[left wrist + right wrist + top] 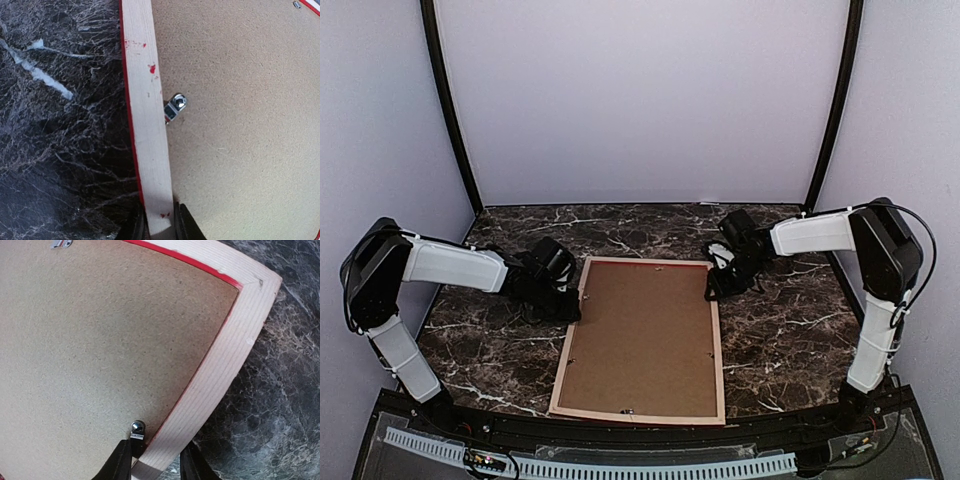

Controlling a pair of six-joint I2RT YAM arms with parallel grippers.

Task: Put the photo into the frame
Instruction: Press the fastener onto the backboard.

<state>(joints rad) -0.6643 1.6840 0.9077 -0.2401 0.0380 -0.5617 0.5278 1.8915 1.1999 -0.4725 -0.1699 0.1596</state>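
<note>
A dark marble table [790,340] with white veining carried the frame [148,150], lying flat, back upward (brown backing board [640,340] inside its pale wood rails).

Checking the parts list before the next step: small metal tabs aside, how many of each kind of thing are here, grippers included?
Frame: 1
Backing board: 1
Gripper: 2, the left gripper and the right gripper
Total: 4

Dark marble-veined table [790,340], plain brown backing board [640,340] lying flat at its centre, small metal tabs [175,106] at the board's edges, pale walls [640,100] behind.
</note>
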